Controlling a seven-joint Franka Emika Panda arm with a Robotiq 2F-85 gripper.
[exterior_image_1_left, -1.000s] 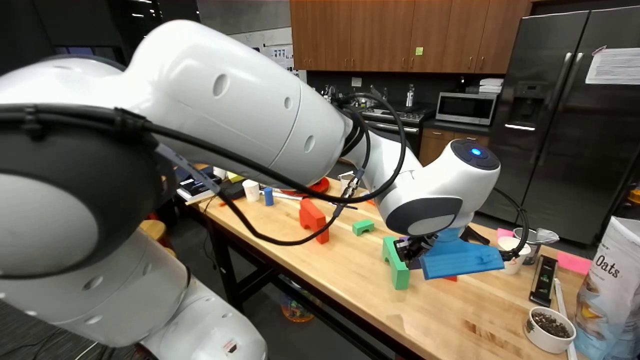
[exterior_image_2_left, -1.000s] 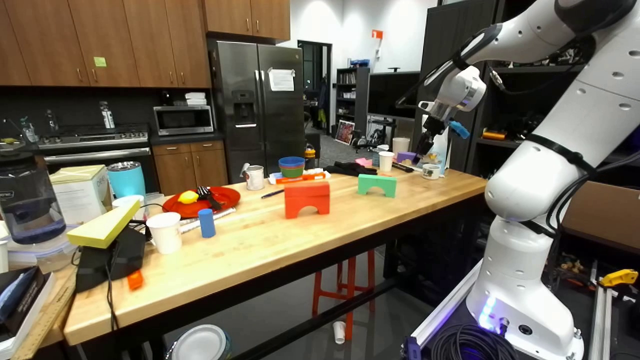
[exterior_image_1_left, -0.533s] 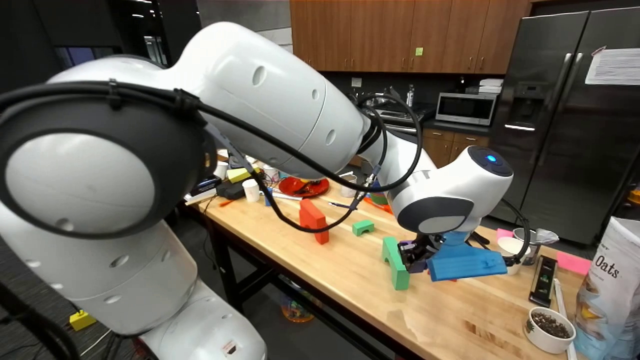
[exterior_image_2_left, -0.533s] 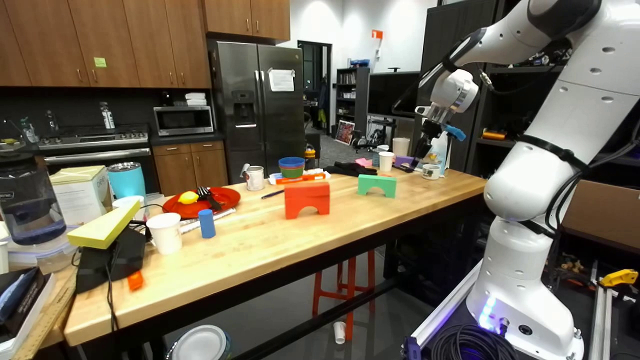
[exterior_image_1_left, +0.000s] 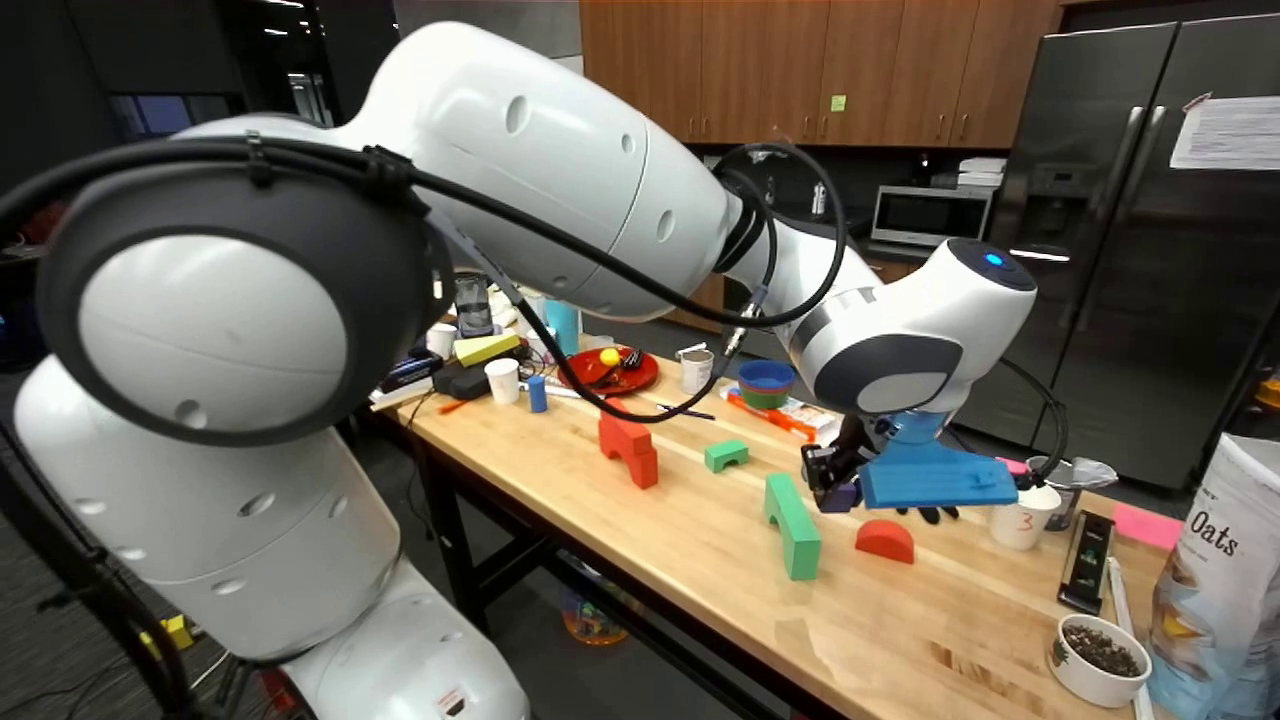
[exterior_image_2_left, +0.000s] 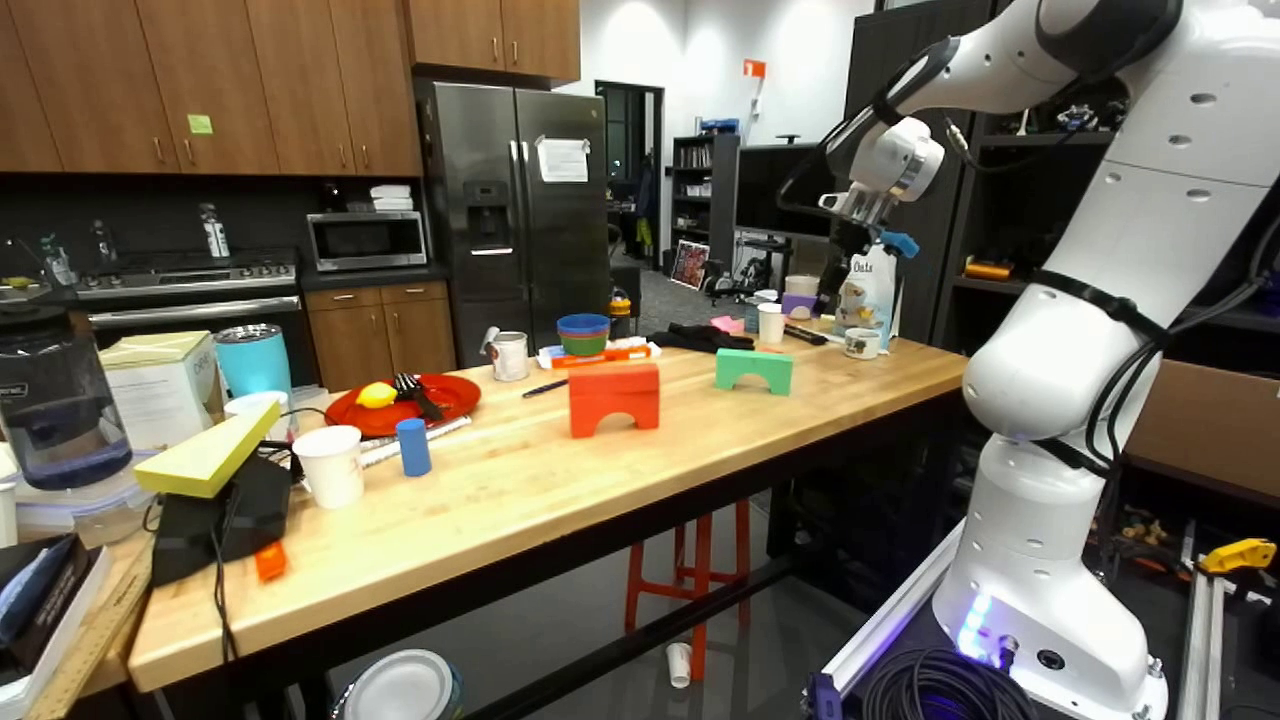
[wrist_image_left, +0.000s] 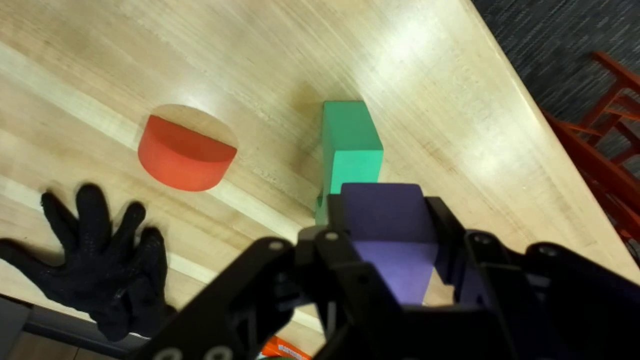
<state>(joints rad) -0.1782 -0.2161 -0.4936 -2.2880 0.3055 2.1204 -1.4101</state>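
Purple block is clasped in the gripper and held above the wooden table. In an exterior view, a green arch is seen to its near left and a red half-round block (curved side up) to its near right.

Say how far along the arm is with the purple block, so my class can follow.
Done: the claw has a grip on the purple block, plain in the wrist view. In hand: that block, seemingly held above the table. Left, probably: setting it down and letting go, since the claw is shut around it.
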